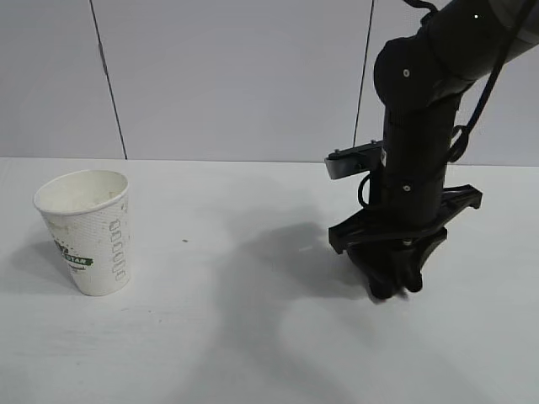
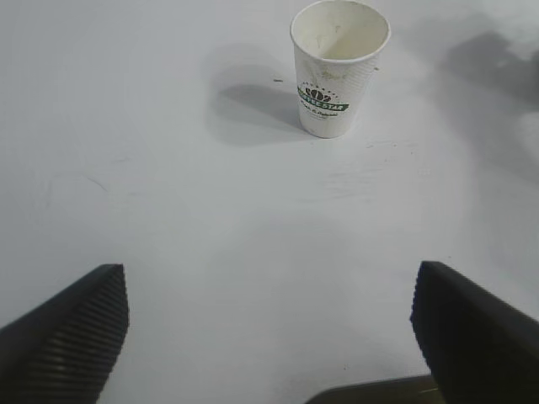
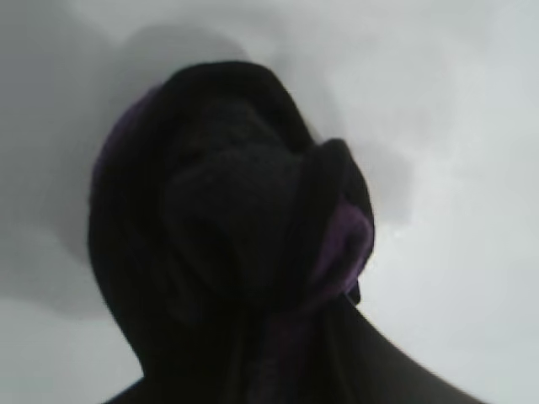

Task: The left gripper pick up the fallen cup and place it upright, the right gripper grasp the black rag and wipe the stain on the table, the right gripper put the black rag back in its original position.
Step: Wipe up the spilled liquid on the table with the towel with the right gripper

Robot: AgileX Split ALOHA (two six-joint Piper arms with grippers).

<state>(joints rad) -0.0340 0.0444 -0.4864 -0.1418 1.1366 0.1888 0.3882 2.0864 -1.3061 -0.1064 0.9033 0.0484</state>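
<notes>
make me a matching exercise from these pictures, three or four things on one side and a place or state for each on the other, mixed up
Things:
1. cup
2. black rag
3. left claw
4. right claw

States:
a. open, back from the cup above the table
b. standing upright
c. bunched up in a claw's grip
d. lowered to the tabletop, shut on cloth

Pairs: 1-b, 2-c, 3-a, 4-d
</notes>
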